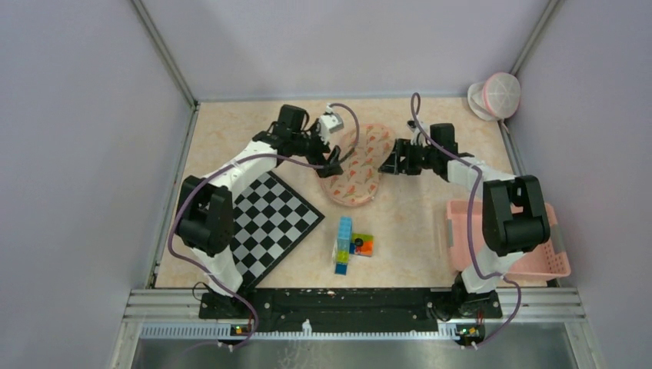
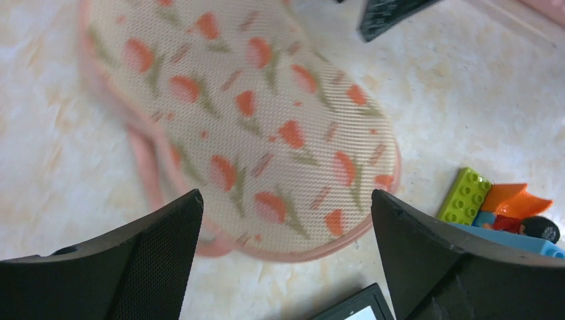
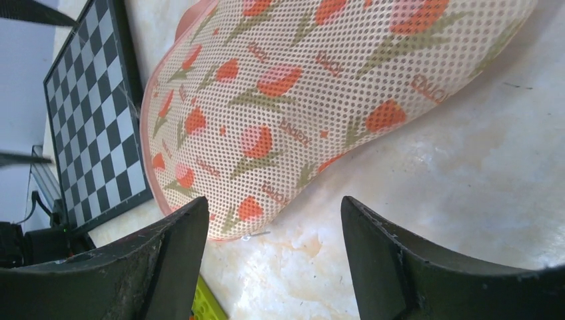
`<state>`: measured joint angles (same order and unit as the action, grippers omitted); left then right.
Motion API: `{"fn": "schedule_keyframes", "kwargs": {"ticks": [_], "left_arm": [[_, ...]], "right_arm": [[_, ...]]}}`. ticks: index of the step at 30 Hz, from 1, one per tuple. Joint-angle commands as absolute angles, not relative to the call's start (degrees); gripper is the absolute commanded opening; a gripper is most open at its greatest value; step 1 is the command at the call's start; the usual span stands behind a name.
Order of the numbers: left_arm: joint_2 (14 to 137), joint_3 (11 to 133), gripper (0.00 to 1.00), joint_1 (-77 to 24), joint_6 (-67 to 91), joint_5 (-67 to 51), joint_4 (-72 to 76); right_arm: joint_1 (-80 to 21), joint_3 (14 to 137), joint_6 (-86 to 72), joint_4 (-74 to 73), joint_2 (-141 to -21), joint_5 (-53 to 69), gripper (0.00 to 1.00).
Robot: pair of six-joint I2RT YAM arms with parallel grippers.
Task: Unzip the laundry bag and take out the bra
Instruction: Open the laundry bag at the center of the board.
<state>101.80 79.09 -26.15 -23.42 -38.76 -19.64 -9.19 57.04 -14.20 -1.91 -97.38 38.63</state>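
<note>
The laundry bag (image 1: 357, 165) is a flat mesh pouch with orange tulips and pink trim, lying at the middle back of the table. My left gripper (image 1: 333, 163) hangs at its left edge, open, with nothing between the jaws. In the left wrist view the laundry bag (image 2: 253, 113) lies below the left gripper (image 2: 286, 197). My right gripper (image 1: 389, 164) is at the bag's right edge, also open and empty. In the right wrist view the laundry bag (image 3: 300, 100) sits just beyond the right gripper (image 3: 273, 200), and a small metal zipper pull (image 3: 256, 235) pokes out at its rim. The bra is hidden.
A black-and-white chessboard (image 1: 269, 219) lies left of the bag, under the left arm. Toy bricks (image 1: 350, 244) sit in front of the bag. A pink basket (image 1: 557, 265) stands at the right edge, and a pink-and-white round thing (image 1: 496, 96) in the far right corner.
</note>
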Motion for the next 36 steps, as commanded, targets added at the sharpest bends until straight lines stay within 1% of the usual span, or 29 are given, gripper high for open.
{"fn": "schedule_keyframes", "kwargs": {"ticks": [1, 3, 6, 7, 8, 13, 16, 21, 23, 27, 33, 36], "left_arm": [[101.6, 80.9, 0.99, -20.6, -7.9, -38.4, -14.1], [101.7, 80.6, 0.99, -18.6, -5.0, -37.4, -13.4], [101.7, 79.7, 0.99, -16.6, -0.1, -30.8, -13.2], [101.7, 79.7, 0.99, -15.8, -0.1, -30.6, -14.2], [102.0, 79.7, 0.99, -14.9, -0.1, -31.4, -15.0], [104.9, 79.8, 0.99, -10.0, -0.1, -42.6, -18.3], [105.9, 79.2, 0.99, -9.5, -0.1, -43.9, -18.4], [106.7, 76.7, 0.98, -9.4, 1.8, -46.4, -13.2], [107.7, 76.4, 0.93, -9.3, 3.1, -46.8, -11.6], [110.5, 76.8, 0.78, -9.1, 6.1, -47.7, -10.0], [114.5, 78.0, 0.65, -9.1, 9.1, -47.6, -6.3], [116.2, 79.2, 0.60, -9.1, 9.0, -46.0, -6.2]], "right_arm": [[-9.3, 61.1, -16.6, -2.6, -98.8, 34.7, 0.72], [-9.5, 62.4, -16.6, -2.8, -100.7, 33.8, 0.72], [-10.1, 65.5, -16.6, -3.7, -103.8, 32.9, 0.72], [-10.4, 66.6, -16.6, -4.0, -105.0, 32.9, 0.71], [-10.8, 67.6, -16.5, -4.3, -106.2, 32.8, 0.71], [-12.9, 72.3, -16.3, -4.5, -111.1, 32.8, 0.68], [-14.5, 75.6, -15.6, -4.9, -114.0, 34.1, 0.67], [-17.2, 80.2, -14.1, -6.1, -117.8, 35.9, 0.66], [-17.9, 81.9, -13.7, -7.0, -118.7, 36.2, 0.66], [-18.1, 83.2, -13.3, -7.8, -119.5, 36.4, 0.66], [-18.0, 84.5, -10.4, -10.0, -119.4, 35.8, 0.67], [-17.8, 85.9, -9.3, -12.4, -118.9, 35.8, 0.67]]}}
